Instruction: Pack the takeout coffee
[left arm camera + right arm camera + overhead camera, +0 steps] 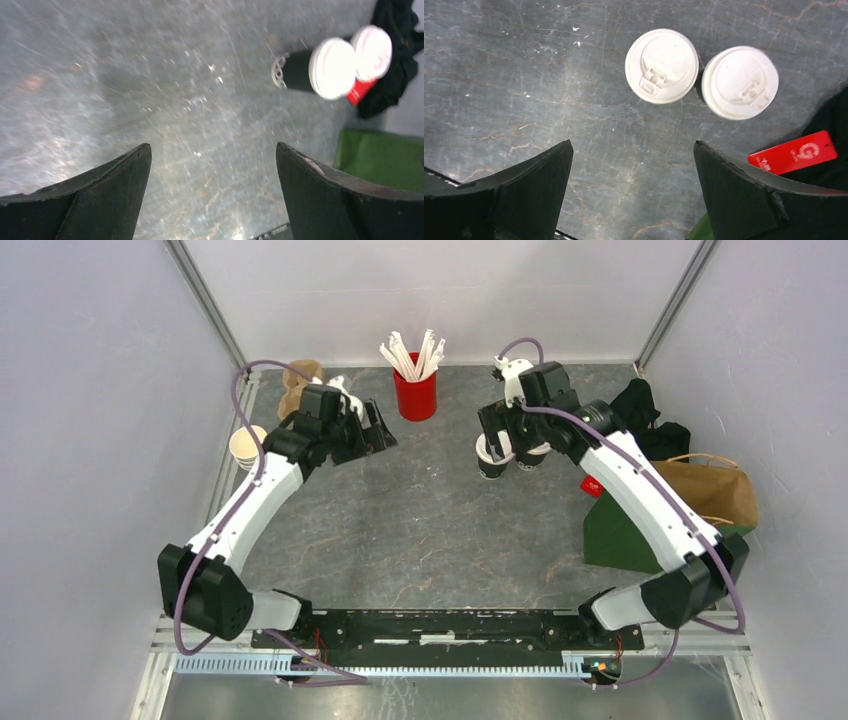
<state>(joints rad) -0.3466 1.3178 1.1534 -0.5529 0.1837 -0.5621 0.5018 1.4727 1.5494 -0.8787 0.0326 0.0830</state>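
Note:
Two black takeout coffee cups with white sip lids stand side by side right of the table's middle, the left one (490, 462) and the right one (531, 456). In the right wrist view their lids (661, 66) (740, 82) lie ahead of the fingers. My right gripper (512, 436) (634, 150) hovers just over them, open and empty. My left gripper (377, 430) (214, 150) is open and empty above the table at the back left. It sees both cups (332, 68) (372, 52) in the distance.
A red holder (415, 392) with white straws stands at the back centre. A paper bag (715, 490), green outside and brown inside, stands at the right, with a black cloth (640, 405) and a red tag (793, 152). Lidless cups (245, 448) and a brown carrier (300, 385) sit at the back left.

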